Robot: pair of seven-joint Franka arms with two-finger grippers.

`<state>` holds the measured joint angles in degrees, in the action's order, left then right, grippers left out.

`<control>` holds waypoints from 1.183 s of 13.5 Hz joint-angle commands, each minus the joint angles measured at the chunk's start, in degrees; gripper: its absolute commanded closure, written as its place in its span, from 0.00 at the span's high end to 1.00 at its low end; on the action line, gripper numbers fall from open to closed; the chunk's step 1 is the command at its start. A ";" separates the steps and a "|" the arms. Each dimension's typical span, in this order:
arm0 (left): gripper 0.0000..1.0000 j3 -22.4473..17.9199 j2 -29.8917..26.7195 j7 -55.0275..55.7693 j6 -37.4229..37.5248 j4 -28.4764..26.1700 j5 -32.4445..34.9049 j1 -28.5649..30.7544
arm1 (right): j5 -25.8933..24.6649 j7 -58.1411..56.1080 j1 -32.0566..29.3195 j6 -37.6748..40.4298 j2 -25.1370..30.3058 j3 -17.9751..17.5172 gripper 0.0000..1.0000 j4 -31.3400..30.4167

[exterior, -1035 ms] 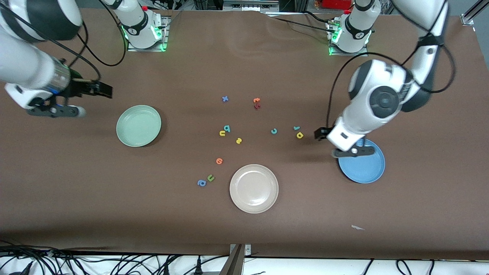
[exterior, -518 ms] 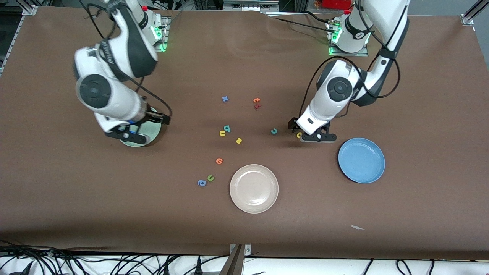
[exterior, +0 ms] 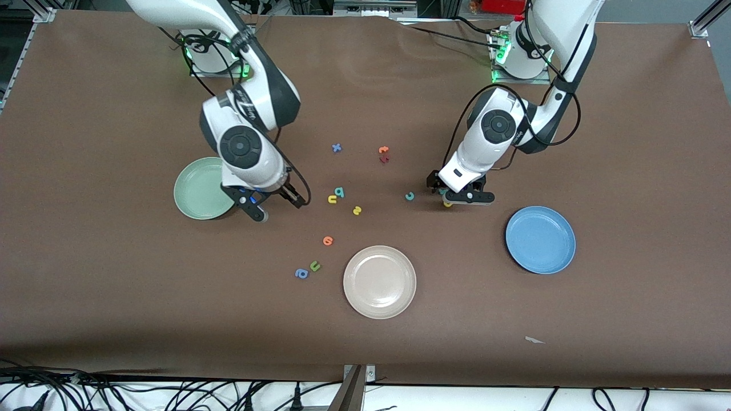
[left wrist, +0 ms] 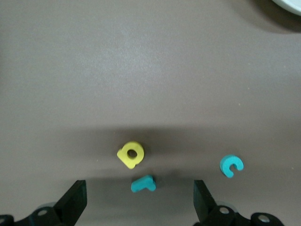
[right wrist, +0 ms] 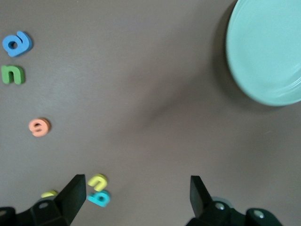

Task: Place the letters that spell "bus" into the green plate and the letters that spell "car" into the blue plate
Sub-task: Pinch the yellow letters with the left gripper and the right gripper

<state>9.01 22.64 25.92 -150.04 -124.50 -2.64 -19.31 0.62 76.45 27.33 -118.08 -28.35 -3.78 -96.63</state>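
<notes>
My left gripper (exterior: 445,193) is open and low over the teal r (left wrist: 143,183), which lies between its fingers (left wrist: 73,200) without touching them. The yellow a (exterior: 448,204) lies right beside the r, and the teal c (exterior: 409,196) is a little toward the right arm's end. The blue plate (exterior: 540,240) holds nothing. My right gripper (exterior: 277,201) is open with nothing in it, between the green plate (exterior: 203,188) and the teal b (exterior: 340,192). The yellow u (exterior: 332,199) touches the b, and the yellow s (exterior: 357,210) lies nearby. The green plate holds nothing.
A cream-white plate (exterior: 380,281) sits nearer the camera, mid-table. Other loose letters are an orange one (exterior: 328,241), a green u (exterior: 314,266), a blue a (exterior: 301,274), a blue x (exterior: 337,148) and an orange and red pair (exterior: 384,154).
Both arms have swung in toward the table's middle. The right gripper crossed the green plate toward the b and u. The left gripper left the blue plate and came down over the r.
</notes>
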 commanded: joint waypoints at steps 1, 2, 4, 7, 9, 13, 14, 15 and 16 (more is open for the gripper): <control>1.00 -1.36 4.60 1.32 -0.51 4.26 3.24 -0.38 | 0.87 10.53 2.54 -6.70 -5.12 0.35 0.93 1.35; 1.00 -1.36 5.39 1.32 -0.51 4.44 3.61 -0.38 | 0.87 11.86 3.16 -8.12 -6.18 0.35 0.92 1.35; 1.00 -1.45 6.62 1.24 -0.51 5.49 3.87 -0.47 | 0.87 15.90 5.09 -11.54 -8.64 0.35 0.84 1.18; 0.93 -1.45 8.74 1.50 -0.16 7.16 5.54 -0.64 | 0.87 18.03 7.20 -12.79 -10.14 0.35 0.75 1.27; 0.85 -1.45 8.92 1.94 0.01 7.17 5.80 -0.82 | 0.87 18.55 8.00 -14.54 -11.19 0.44 0.67 1.09; 0.69 -1.45 9.09 2.72 0.97 6.46 7.91 -0.82 | 0.70 20.93 9.49 -18.59 -13.31 0.44 0.65 1.18; 0.66 -1.45 9.09 3.43 1.59 6.46 9.13 -0.82 | 0.61 20.93 9.49 -18.94 -13.74 0.44 0.61 1.18; 0.61 -1.45 9.01 3.87 1.95 6.46 10.02 -0.73 | 0.52 20.93 9.49 -20.08 -14.27 0.53 0.59 1.18; 0.57 -1.45 9.01 4.39 2.30 6.46 10.11 -0.82 | 0.43 20.93 9.67 -20.26 -14.45 0.53 0.53 1.09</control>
<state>8.01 31.20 28.07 -149.46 -118.47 4.86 -19.68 0.63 96.59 36.27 -137.17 -41.62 -3.78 -96.48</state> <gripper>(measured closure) 0.326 0.388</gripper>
